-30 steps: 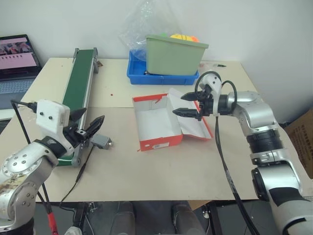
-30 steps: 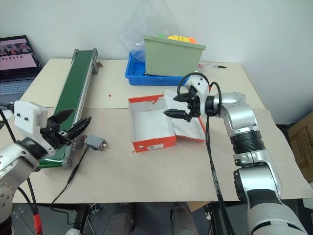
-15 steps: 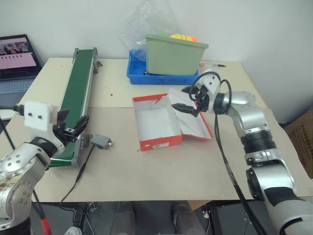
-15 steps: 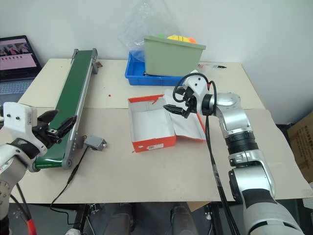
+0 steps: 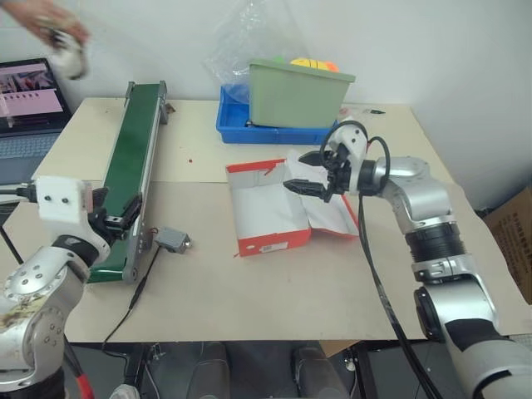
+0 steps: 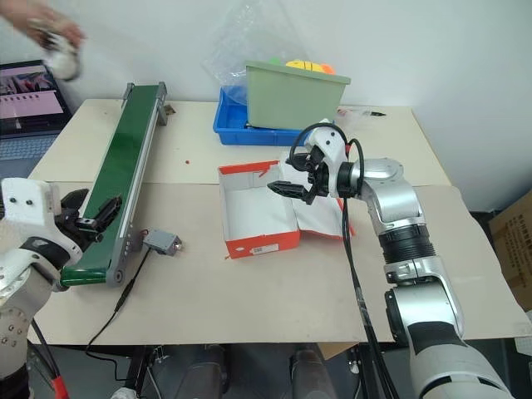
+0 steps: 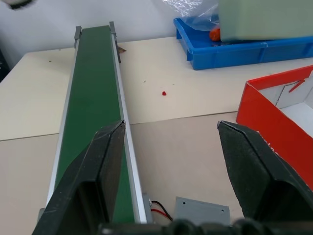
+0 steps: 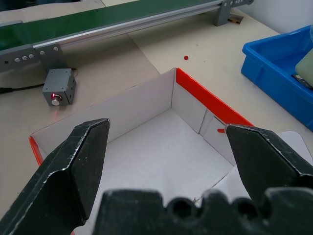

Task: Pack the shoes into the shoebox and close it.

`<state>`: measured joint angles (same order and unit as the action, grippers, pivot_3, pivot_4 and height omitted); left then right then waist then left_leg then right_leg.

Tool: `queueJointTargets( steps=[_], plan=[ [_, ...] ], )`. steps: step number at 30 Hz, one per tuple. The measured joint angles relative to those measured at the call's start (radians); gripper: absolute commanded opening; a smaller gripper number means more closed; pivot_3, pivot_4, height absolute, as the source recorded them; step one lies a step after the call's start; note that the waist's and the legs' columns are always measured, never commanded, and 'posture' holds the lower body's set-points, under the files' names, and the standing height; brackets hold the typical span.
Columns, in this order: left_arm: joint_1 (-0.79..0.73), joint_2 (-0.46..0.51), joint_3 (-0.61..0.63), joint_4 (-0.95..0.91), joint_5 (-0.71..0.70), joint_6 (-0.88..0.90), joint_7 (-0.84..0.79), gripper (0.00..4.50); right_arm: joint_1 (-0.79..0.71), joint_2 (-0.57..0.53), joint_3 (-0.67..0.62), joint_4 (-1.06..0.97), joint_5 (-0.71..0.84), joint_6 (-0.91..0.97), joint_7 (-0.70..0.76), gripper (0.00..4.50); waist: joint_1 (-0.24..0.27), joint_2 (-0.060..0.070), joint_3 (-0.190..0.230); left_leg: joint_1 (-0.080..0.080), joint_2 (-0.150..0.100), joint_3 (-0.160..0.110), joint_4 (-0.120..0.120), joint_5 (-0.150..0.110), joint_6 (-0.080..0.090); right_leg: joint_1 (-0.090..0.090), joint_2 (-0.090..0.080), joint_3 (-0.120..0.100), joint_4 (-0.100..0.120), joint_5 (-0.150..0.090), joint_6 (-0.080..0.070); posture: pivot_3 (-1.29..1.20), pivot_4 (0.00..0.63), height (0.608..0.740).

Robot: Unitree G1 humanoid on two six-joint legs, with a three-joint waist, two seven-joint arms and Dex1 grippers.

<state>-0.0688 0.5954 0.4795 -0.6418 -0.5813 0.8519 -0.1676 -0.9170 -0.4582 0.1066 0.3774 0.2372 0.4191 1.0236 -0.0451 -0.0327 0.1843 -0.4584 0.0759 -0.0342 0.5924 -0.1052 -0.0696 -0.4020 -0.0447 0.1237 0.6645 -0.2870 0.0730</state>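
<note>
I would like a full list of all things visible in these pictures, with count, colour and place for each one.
shoebox: one, red-orange outside, white inside, open and empty, table centre.
conveyor belt: one, green with grey frame, left part of the table.
small box with a red light: one, grey, beside the conveyor's near end, wired.
tray: one, blue, far edge of the table.
bin: one, green, standing in the tray.
plastic bag: one, clear, behind the bin.
laptop: one, dark, screen lit, far left.
table: one, beige.
person's hand: one, top left corner, holding something whitish, blurred.
left gripper: black, open, by the conveyor.
right gripper: black, open, over the shoebox.
</note>
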Motion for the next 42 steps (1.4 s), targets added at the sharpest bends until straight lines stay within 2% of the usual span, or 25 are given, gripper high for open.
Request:
queueJointTargets(
  steps=[13,18,31,42],
  plan=[
    [-0.045,-0.012,0.018,0.059,0.077,-0.050,0.041,3.20,0.053,0.067,-0.022,-0.102,0.062,0.073,-0.044,4.47,0.000,0.000,0.000,0.000,0.000,0.000,0.000,0.000,0.000,0.000,0.000,0.000,0.000,0.000,0.000,0.00,0.150,0.740],
    [-0.044,-0.052,0.053,0.070,0.090,-0.075,0.070,4.46,0.056,0.069,-0.021,-0.106,0.061,0.073,-0.041,4.50,0.001,0.000,0.000,0.000,0.000,0.000,0.000,0.000,0.000,0.000,0.000,0.000,0.000,0.000,0.000,0.00,0.150,0.740],
    [-0.017,-0.099,0.107,0.077,0.110,-0.078,0.127,4.46,0.055,0.079,-0.001,-0.101,0.061,0.072,-0.014,4.50,-0.001,0.000,0.000,0.000,0.000,0.000,0.000,0.000,0.000,0.000,0.000,0.000,0.000,0.000,0.000,0.00,0.150,0.740],
    [-0.040,-0.134,0.125,0.196,0.126,-0.131,0.144,4.46,0.055,0.112,0.026,-0.150,0.061,0.072,-0.003,4.50,0.000,-0.001,0.000,0.000,0.000,0.000,0.000,0.000,0.000,0.000,0.000,0.000,0.000,0.000,0.000,0.00,0.150,0.740]
  ],
)
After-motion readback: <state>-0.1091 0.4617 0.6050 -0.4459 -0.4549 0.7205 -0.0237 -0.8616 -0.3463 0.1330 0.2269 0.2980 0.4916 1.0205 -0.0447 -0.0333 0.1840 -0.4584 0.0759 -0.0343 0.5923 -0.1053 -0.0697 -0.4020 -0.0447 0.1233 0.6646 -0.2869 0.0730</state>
